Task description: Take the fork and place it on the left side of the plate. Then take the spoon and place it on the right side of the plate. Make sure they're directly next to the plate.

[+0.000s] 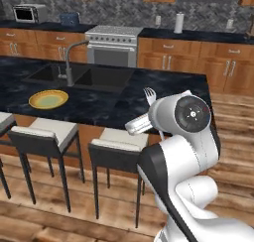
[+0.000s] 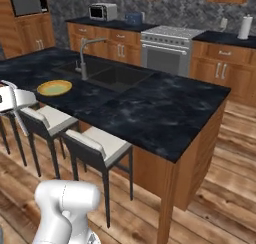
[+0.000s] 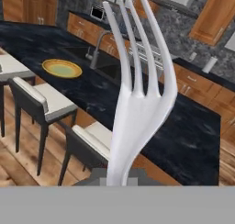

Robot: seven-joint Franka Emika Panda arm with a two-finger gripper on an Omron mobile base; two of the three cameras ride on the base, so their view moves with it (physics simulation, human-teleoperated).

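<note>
The silver-white fork point(image 3: 137, 103) stands upright in my gripper point(image 3: 120, 178), which is shut on its handle, tines pointing away from the hand. From the left base view the fork's tines point(image 1: 150, 93) stick up above the gripper point(image 1: 143, 119), which hangs in the air over the stools, in front of the island's near edge. The yellow-rimmed plate point(image 1: 34, 103) lies on the dark counter well to the left of the gripper, beside the sink; it also appears as the plate point(image 2: 54, 88) and the plate point(image 3: 62, 68). The spoon is out of view.
A double sink point(image 1: 82, 77) with a curved faucet point(image 1: 69, 62) sits behind the plate. White-cushioned stools point(image 1: 119, 147) line the island's near side under the gripper. A stove point(image 1: 113, 45) and wooden cabinets run along the back wall.
</note>
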